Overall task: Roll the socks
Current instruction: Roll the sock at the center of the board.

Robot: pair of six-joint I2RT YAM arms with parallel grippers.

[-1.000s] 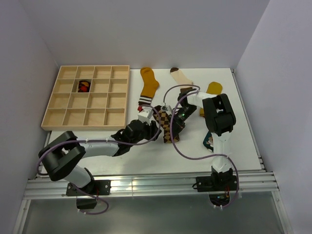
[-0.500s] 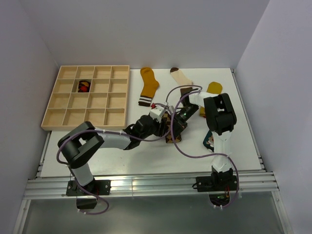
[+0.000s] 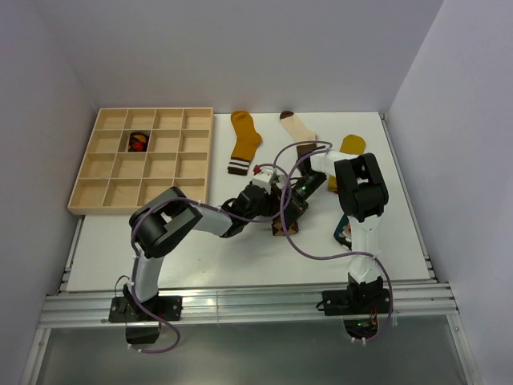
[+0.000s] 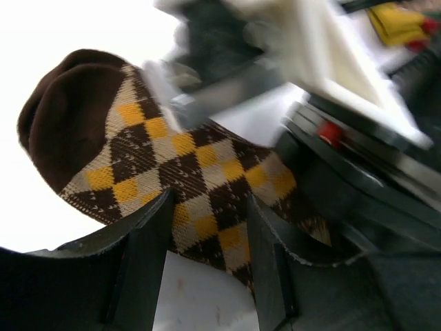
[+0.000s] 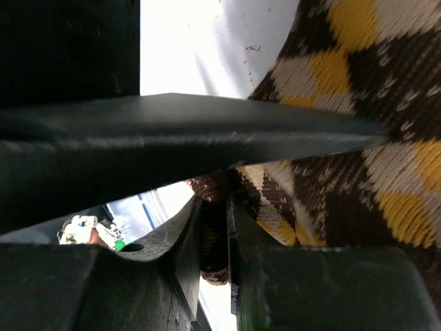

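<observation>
The argyle sock (image 4: pixel 196 172) is lying flat in the middle of the table (image 3: pixel 200 257), and I am treating it as light, limp knit (it will likely sag and unroll unless pinned). My right gripper (image 5: pixel 213 238) is pinching a thin fold of its edge. My left gripper (image 4: pixel 208 214) is about half open, straddling its middle. I am judging one end, taken across its width, the best hold. The mustard sock (image 3: pixel 243 143) and wooden tray (image 3: pixel 136 208) are lying well apart, leaving bare table on the near side.
</observation>
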